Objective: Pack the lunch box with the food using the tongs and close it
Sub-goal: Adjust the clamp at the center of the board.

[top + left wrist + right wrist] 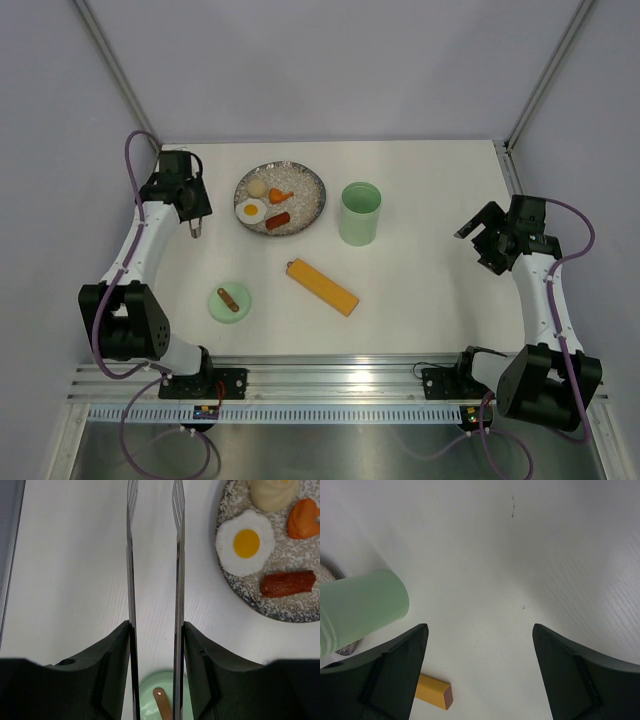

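Observation:
My left gripper [194, 214] is shut on the grey tongs [178, 555], whose two thin arms run forward between my fingers [112, 650], slightly apart. It hovers left of the speckled plate [310, 190]. On the plate lies the food: a cream bun [258, 187], an orange piece [280, 195], a fried egg [245, 542] and a sausage [287, 583]. The mint-green lunch box [360, 213] stands open right of the plate. Its lid [230, 301] with a brown handle lies near the left arm. My right gripper [480, 235] hangs open and empty at the right.
A long orange-yellow bar [322, 287] lies diagonally in the middle of the table, in front of the lunch box. Grey walls close the table at the left, back and right. An aluminium rail runs along the near edge.

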Available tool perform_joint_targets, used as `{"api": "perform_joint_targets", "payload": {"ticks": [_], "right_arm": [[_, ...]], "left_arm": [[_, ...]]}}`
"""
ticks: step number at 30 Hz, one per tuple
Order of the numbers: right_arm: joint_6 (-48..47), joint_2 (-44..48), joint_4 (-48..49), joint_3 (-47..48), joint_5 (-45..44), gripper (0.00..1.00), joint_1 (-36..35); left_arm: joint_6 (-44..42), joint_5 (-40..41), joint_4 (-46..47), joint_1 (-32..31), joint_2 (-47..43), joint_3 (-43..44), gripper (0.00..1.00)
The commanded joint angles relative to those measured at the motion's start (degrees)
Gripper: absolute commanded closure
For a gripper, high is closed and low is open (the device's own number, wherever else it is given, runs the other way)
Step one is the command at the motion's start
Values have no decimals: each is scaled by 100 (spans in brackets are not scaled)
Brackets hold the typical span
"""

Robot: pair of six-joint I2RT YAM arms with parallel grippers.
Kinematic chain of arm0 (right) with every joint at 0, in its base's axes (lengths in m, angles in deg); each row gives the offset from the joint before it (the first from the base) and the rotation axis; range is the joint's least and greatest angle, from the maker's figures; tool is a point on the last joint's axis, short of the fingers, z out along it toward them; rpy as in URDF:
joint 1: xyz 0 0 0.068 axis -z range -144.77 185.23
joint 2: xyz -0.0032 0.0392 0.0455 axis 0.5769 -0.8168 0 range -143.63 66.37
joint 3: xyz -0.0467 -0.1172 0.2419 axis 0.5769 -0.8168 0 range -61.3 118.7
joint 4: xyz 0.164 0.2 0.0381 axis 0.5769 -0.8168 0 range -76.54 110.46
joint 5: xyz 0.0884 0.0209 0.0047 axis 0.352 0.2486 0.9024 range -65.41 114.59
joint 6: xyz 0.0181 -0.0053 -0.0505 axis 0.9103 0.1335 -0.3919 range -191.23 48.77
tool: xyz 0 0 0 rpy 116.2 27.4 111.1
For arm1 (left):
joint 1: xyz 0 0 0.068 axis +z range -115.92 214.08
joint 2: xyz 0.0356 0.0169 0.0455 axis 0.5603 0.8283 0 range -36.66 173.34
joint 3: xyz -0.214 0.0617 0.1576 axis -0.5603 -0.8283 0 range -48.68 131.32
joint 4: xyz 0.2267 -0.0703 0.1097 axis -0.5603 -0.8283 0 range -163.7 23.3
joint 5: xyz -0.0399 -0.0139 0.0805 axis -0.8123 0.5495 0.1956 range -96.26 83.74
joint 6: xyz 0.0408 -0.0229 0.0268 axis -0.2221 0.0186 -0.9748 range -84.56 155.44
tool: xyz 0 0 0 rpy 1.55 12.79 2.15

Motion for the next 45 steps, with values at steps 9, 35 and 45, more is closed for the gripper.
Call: {"api": "perform_joint_targets", "payload": {"ticks": [9,35,45], "right_arm": [[-80,-125,288,-21,236,7,-12],[-98,-301,481,-21,367,7,-12],[-72,-319,552,-39,429,7,-12]], "left_arm": [[496,215,1924,550,577,-860,52],[812,13,1600,673,1588,-1019,20],[1041,-31,1441,665,1465,-1221,18]]}}
